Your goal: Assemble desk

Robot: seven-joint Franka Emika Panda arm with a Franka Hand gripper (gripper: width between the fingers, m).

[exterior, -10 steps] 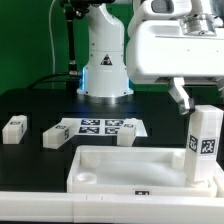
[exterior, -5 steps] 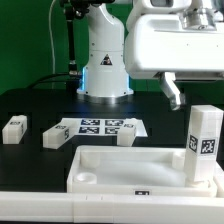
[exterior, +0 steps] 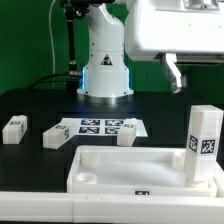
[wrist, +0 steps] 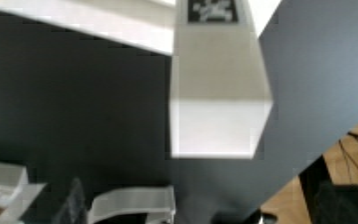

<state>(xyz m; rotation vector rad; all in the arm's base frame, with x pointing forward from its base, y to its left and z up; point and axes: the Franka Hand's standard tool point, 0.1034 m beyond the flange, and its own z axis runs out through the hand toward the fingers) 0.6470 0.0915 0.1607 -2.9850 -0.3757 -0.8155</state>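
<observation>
White gripper (exterior: 174,72) hangs high over the black table (exterior: 30,100); we see its fingers (wrist: 131,203) parted, nothing between them. Under it, the upright leg (exterior: 205,142) stands in the tabletop (exterior: 110,153) corner at the exterior view's right. Behind the tabletop lie a loose leg (exterior: 127,134) at the marker board (exterior: 95,127) edge, a middle leg (exterior: 57,135), and a far leg (exterior: 13,128) further to the exterior view's left
</observation>
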